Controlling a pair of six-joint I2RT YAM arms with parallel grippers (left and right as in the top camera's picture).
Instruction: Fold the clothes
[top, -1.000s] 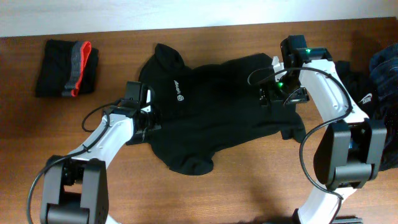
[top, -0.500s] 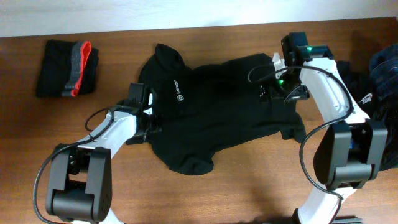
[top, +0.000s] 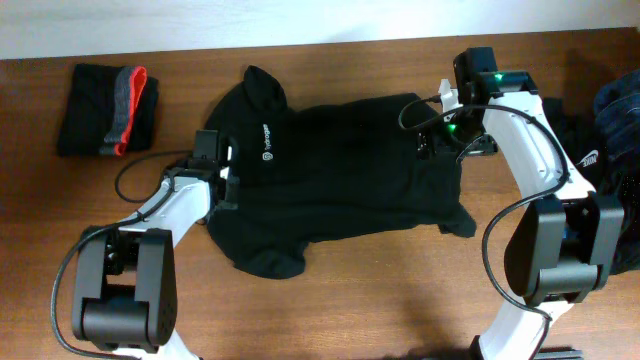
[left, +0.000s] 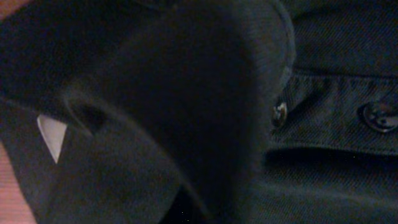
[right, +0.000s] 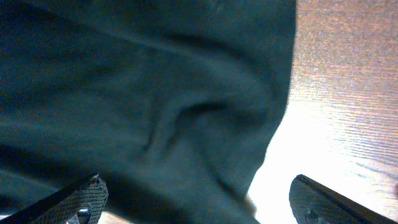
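Shirt (top: 340, 160): black, short-sleeved, spread rumpled on the surface (top: 400, 290), white logo (top: 266, 154) showing.
Left claw (top: 222, 170): closed.
Right claw (right: 196, 186): wide.

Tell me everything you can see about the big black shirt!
The black shirt is soft, dark cloth, lying spread out but wrinkly on the wooden table. It has short sleeves, a small white logo on the chest, and dark buttons. The left pincer is at one side of it; the right pincer, open, is at the other.
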